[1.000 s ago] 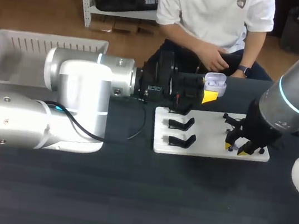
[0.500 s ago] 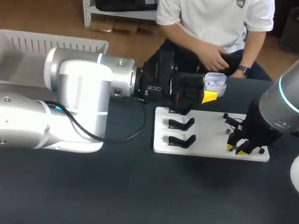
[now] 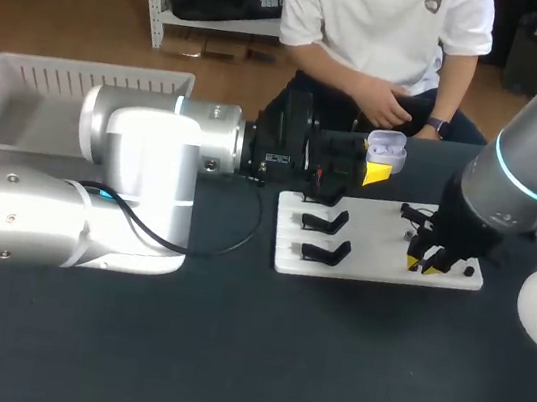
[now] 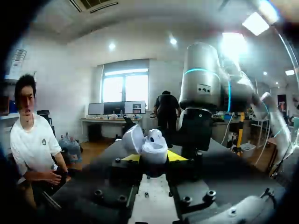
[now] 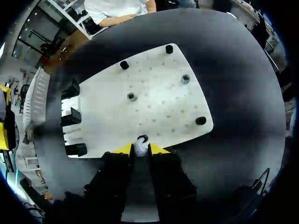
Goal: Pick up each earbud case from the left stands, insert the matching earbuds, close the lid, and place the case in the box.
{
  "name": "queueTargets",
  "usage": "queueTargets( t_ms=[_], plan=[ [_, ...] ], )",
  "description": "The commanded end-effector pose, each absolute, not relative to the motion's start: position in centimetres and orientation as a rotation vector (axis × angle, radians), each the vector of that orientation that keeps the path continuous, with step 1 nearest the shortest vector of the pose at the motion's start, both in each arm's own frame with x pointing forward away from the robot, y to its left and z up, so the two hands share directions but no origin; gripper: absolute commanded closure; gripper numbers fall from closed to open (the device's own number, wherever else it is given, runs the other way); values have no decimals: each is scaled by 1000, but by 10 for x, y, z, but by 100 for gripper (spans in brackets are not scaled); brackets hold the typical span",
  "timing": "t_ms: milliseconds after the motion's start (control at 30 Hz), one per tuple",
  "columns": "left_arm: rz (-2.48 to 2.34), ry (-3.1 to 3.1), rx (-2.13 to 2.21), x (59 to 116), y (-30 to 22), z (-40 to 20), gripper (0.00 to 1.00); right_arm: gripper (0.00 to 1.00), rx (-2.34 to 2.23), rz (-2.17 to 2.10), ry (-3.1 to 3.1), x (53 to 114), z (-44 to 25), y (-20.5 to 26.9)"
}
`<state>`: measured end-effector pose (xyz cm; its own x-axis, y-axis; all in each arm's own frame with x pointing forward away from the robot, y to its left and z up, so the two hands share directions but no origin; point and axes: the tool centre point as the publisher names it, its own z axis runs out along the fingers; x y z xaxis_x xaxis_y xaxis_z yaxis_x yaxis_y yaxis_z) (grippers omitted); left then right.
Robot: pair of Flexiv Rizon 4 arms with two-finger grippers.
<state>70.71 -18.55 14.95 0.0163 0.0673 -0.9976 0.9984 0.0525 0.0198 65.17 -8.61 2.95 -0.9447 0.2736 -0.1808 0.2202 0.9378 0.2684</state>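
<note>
- Earbud case [image 3: 385, 150], white with its lid swung open, is clamped in the left jaws. The yellow fingertips [image 3: 376, 174] press it from two sides.
- It hangs clear of the dark bench [image 3: 225, 356], at 12 o'clock from the white board [image 3: 374, 239].
- In the left wrist view the case [image 4: 155, 150] sits upright between the two yellow tips, its lid [image 4: 133, 139] tilted back to one side.
- The left arm [image 3: 153, 164] comes in from 9 o'clock and lies level across the bench.
- The right arm [image 3: 513, 187] stands over the board's 4 o'clock corner, its jaws pointing down.
- In the right wrist view the right jaws are nearly closed, pinching a small white earbud [image 5: 139, 149] between the yellow tips [image 5: 122, 149], right at the board's near edge [image 5: 154, 107].
- Three black stands [image 3: 328, 224] sit in a column along the board's 9 o'clock side, none of them carrying a case.
- Small black pegs [image 5: 168, 48] and grey pegs [image 5: 185, 78] dot the rest of the board.
- The white slatted box [image 3: 84, 81] lies at 10 o'clock on the bench, partly hidden behind the left arm.
</note>
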Motion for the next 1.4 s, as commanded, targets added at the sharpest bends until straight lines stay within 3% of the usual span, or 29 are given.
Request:
queueTargets(
  t_ms=[33, 433, 767, 1400],
  plan=[
    [-1118, 1265, 1219, 705, -186, 148, 100, 100, 374, 350, 2873, 646, 44, -87],
    [-1118, 1265, 1219, 705, -186, 148, 100, 100, 288, 341, 2943, 613, 121, -88],
    [-1118, 1265, 1219, 705, -186, 148, 100, 100, 54, 322, 3035, 584, 186, -60],
    [-1118, 1265, 1219, 705, -186, 148, 100, 100, -157, 269, 2995, 594, 231, -21]
  ],
)
